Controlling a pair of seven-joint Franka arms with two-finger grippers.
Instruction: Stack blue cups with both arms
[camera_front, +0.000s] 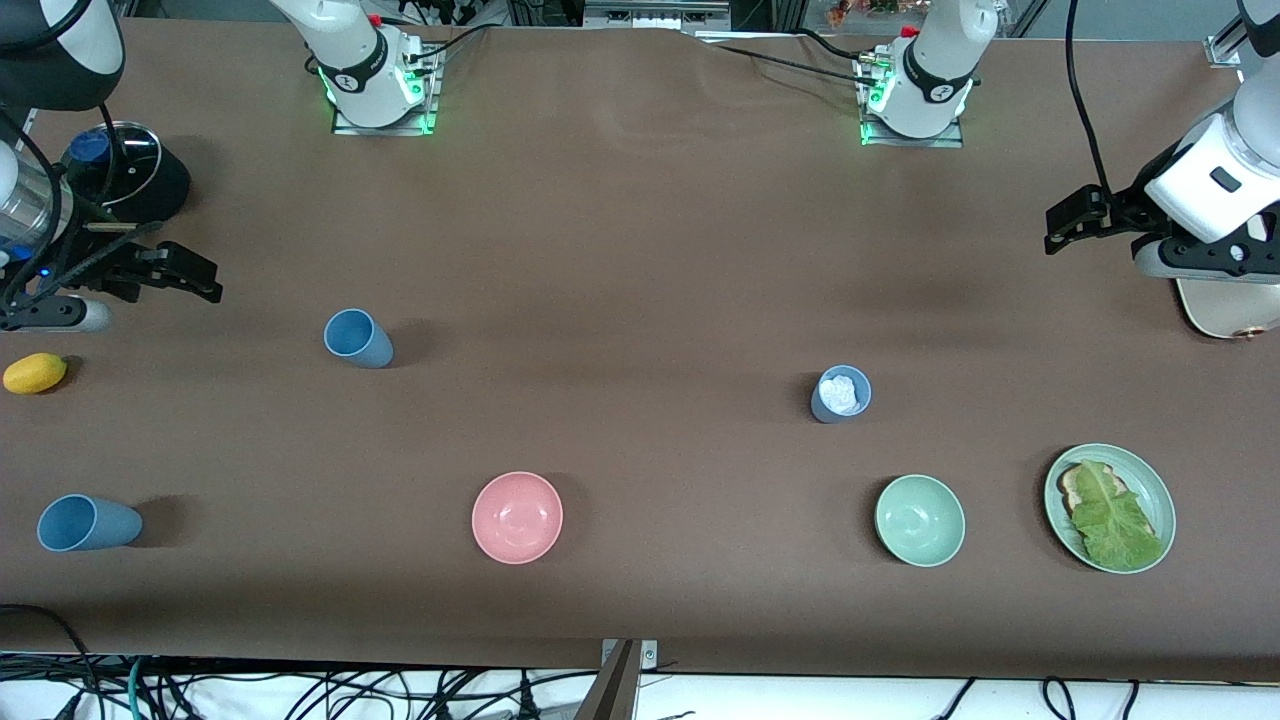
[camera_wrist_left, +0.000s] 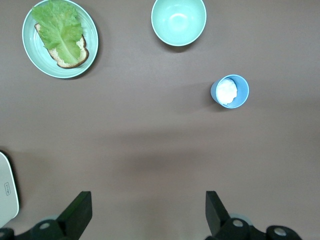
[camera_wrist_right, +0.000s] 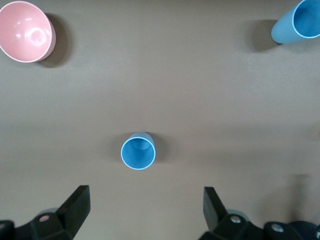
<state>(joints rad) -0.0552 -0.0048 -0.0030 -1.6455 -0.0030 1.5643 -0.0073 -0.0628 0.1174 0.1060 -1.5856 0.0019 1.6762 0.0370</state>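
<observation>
Over the right arm's end of the table my right gripper (camera_wrist_right: 142, 212) hangs spread wide, empty; I'd say nothing's started. The upright blue cup (camera_front: 358, 338) sits farther from the front camera than the pink bowl (camera_front: 517, 517), another blue cup (camera_front: 88, 523) toward that same end. Left gripper (camera_wrist_left: 147, 215) waits, also agape. Its wrist view clearly shows the third cup (camera_wrist_left: 230, 91) stuffed with something white, so I'd grab the upright one.

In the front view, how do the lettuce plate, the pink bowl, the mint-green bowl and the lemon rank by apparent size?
1. lettuce plate, largest.
2. pink bowl and mint-green bowl: nearly alike, so I do not rank them.
3. lemon, smallest.
</observation>
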